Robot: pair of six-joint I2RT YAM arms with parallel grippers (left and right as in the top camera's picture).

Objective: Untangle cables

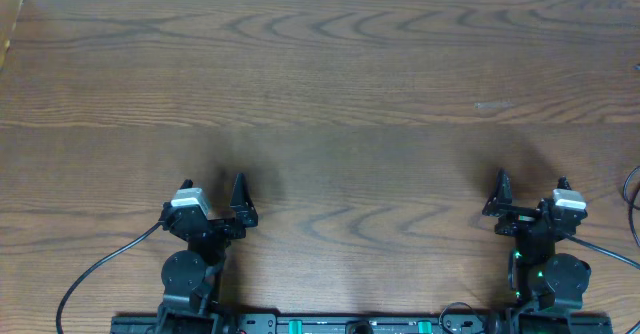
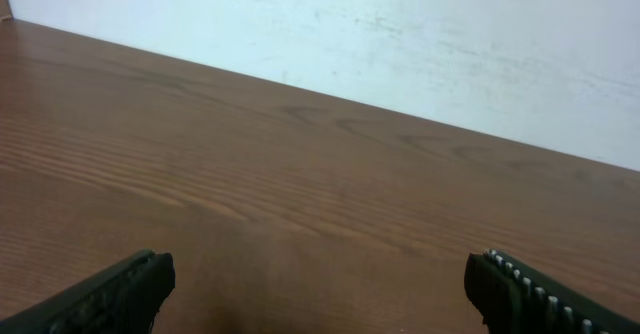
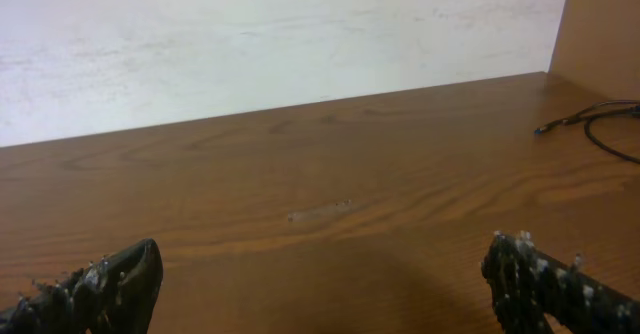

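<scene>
A thin black cord (image 3: 596, 116) with a small plug end lies on the wooden table at the far right. It also shows as a loop at the right edge of the overhead view (image 1: 630, 199). No white or grey cable is in view. My left gripper (image 1: 215, 200) is open and empty near the front left of the table; in the left wrist view its fingers (image 2: 320, 289) are spread wide over bare wood. My right gripper (image 1: 530, 200) is open and empty near the front right; its fingers (image 3: 320, 284) are spread wide, well left of the black cord.
The wooden table (image 1: 330, 84) runs back to a white wall (image 2: 400, 34). A wooden side panel (image 3: 600, 24) stands at the right edge. A pale scuff (image 3: 320, 212) marks the wood. Thick black arm wires (image 1: 100, 269) trail at the front.
</scene>
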